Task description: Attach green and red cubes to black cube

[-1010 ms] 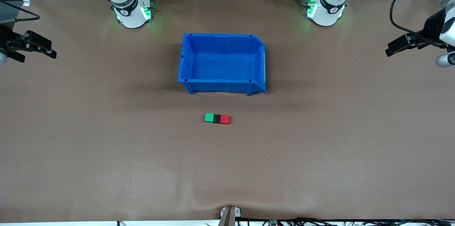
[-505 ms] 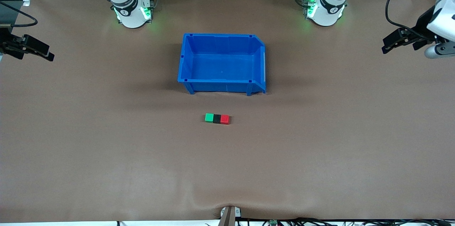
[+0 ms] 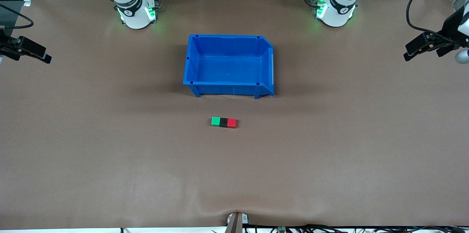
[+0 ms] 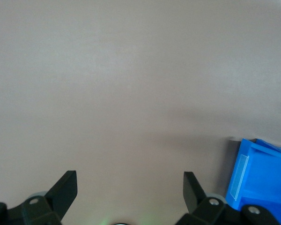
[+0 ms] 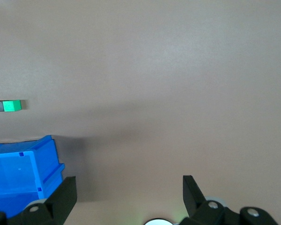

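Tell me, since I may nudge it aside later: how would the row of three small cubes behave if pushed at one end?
The green cube, black cube and red cube lie flush in one row, so they would probably slide together. Flat faces make rolling unlikely. An off-centre push might swing the row or split it; how firmly the cubes hold cannot be seen.

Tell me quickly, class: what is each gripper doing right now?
Left gripper: open, holding nothing, over bare table at the left arm's end.
Right gripper: open, holding nothing, over bare table at the right arm's end.

Left end effector (image 3: 412,50) and right end effector (image 3: 40,54) both spread open, aloft at their own table ends.
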You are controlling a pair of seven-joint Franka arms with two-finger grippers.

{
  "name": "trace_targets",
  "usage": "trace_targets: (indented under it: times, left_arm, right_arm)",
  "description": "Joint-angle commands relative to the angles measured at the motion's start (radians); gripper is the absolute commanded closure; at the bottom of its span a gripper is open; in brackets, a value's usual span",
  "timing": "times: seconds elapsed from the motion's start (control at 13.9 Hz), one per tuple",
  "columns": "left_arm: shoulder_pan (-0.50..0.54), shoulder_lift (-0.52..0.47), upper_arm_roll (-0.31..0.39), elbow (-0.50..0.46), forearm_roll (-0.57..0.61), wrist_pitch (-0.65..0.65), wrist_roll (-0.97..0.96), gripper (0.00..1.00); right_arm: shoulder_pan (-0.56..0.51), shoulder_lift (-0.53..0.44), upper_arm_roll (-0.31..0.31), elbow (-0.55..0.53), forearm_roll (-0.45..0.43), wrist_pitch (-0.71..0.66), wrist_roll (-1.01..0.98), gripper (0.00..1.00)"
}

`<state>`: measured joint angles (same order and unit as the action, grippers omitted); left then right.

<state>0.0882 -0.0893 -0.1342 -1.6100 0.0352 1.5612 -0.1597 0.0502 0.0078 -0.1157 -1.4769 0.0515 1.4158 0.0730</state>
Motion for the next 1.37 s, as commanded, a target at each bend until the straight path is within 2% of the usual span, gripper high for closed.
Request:
trace_targets:
  times: [0.0,0.14,0.29,1.3]
  left_arm:
    - [-0.001,0.008,-0.018,0.073,0.005,-0.076,-0.004,0.0]
    - [-0.027,0.002,-0.005,0.073,0.003,-0.078,-0.009,0.0]
    - [-0.086,0.008,0.039,0.076,0.009,-0.096,-0.009,0.0]
    - [-0.062,0.011,0.045,0.071,0.002,-0.119,0.011,0.0]
  right_arm:
    - [-0.015,-0.005,0.016,0.014,-0.016,-0.014,0.002,0.0]
    - [-0.015,-0.006,0.014,0.014,-0.016,-0.015,0.002,0.0]
    - [-0.015,-0.005,0.014,0.014,-0.016,-0.017,0.001,0.0]
    - [-0.016,-0.002,0.014,0.012,-0.015,-0.015,-0.027,0.0]
